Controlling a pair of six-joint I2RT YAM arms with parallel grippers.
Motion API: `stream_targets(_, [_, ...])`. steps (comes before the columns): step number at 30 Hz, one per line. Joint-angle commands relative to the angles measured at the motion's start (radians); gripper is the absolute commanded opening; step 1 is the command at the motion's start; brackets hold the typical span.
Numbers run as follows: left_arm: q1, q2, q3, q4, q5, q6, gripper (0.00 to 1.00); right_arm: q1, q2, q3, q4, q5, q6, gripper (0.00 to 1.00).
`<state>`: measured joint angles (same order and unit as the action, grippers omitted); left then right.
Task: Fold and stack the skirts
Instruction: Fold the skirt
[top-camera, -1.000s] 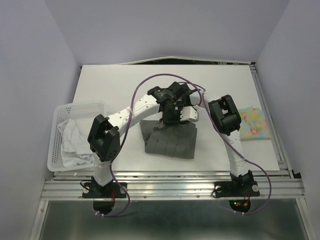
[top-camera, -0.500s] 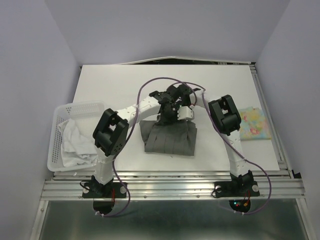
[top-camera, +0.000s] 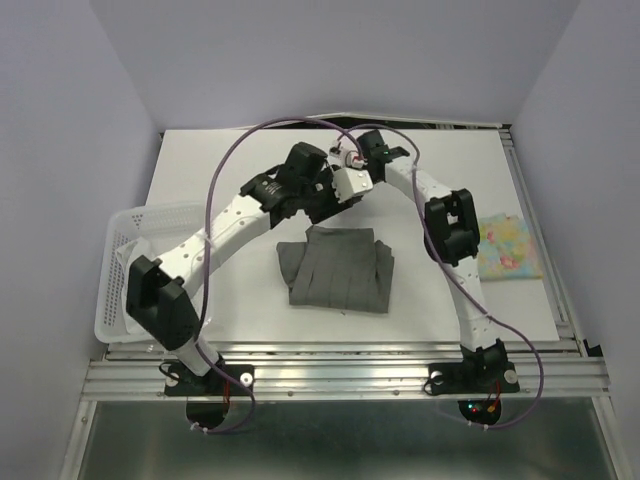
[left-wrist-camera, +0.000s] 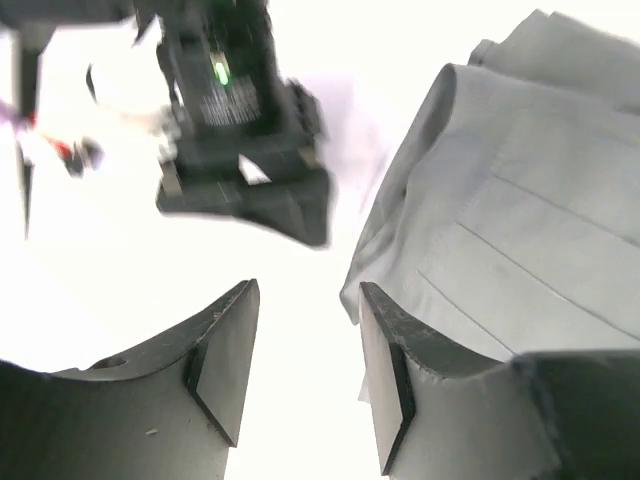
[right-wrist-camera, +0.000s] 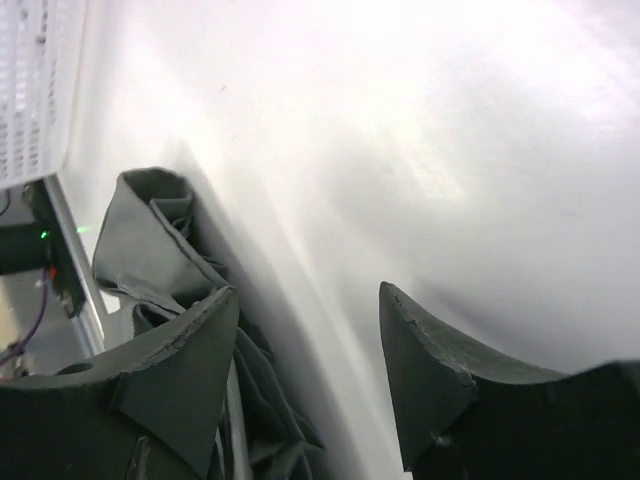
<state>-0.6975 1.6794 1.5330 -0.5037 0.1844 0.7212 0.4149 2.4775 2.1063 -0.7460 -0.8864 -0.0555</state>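
1 second ago the left gripper (left-wrist-camera: 305, 372) and right gripper (right-wrist-camera: 305, 345) were clamped on the far edge of the grey pleated skirt (top-camera: 338, 268). Both have since lifted clear, with jaws parted and empty, just beyond that edge. The skirt now lies flatter, its far edge uncovered. The left arm's elbow has swung out to the skirt's left.

The top camera looks steeply down from behind the arm bases (top-camera: 205, 378) over the whole table (top-camera: 220, 170), while both wrist cameras sit closer, peering between their own fingers (left-wrist-camera: 225, 360) at the grey skirt (top-camera: 338, 268), which all three views share.
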Motion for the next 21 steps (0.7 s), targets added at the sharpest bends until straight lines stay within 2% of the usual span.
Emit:
stream_targets(1, [0.0, -0.124, -0.112, 0.054, 0.047, -0.19, 0.56, -0.097, -0.021, 0.181, 0.033, 0.147, 0.052, 0.64])
stream_targets(3, [0.003, -0.159, -0.207, 0.134, 0.068, -0.346, 0.54, -0.128, -0.064, 0.178, 0.036, 0.179, 0.063, 0.64])
stream_targets(5, [0.021, -0.17, -0.263, 0.183, 0.119, -0.446, 0.52, -0.139, -0.168, 0.088, 0.039, 0.175, 0.089, 0.63])
stream_targets(7, [0.044, -0.175, -0.347, 0.276, 0.225, -0.61, 0.49, -0.139, -0.26, -0.021, 0.046, 0.129, 0.137, 0.6])
stream_targets(8, [0.079, -0.175, -0.378, 0.318, 0.263, -0.67, 0.47, -0.139, -0.366, -0.189, 0.068, 0.088, 0.172, 0.59])
stream_targets(9, [0.099, -0.169, -0.44, 0.412, 0.33, -0.787, 0.44, -0.139, -0.421, -0.286, 0.145, 0.004, 0.259, 0.58])
stream_targets(12, [0.156, -0.12, -0.519, 0.584, 0.421, -0.925, 0.42, -0.117, -0.584, -0.617, 0.29, -0.091, 0.344, 0.55])
stream_targets(15, [0.173, -0.026, -0.519, 0.651, 0.476, -1.04, 0.4, -0.079, -0.62, -0.764, 0.313, -0.186, 0.367, 0.52])
stream_targets(18, [0.177, 0.054, -0.525, 0.698, 0.486, -1.075, 0.38, -0.053, -0.586, -0.866, 0.364, -0.235, 0.434, 0.51])
stream_targets(21, [0.208, 0.136, -0.534, 0.714, 0.484, -1.121, 0.37, -0.041, -0.548, -0.96, 0.47, -0.208, 0.462, 0.51])
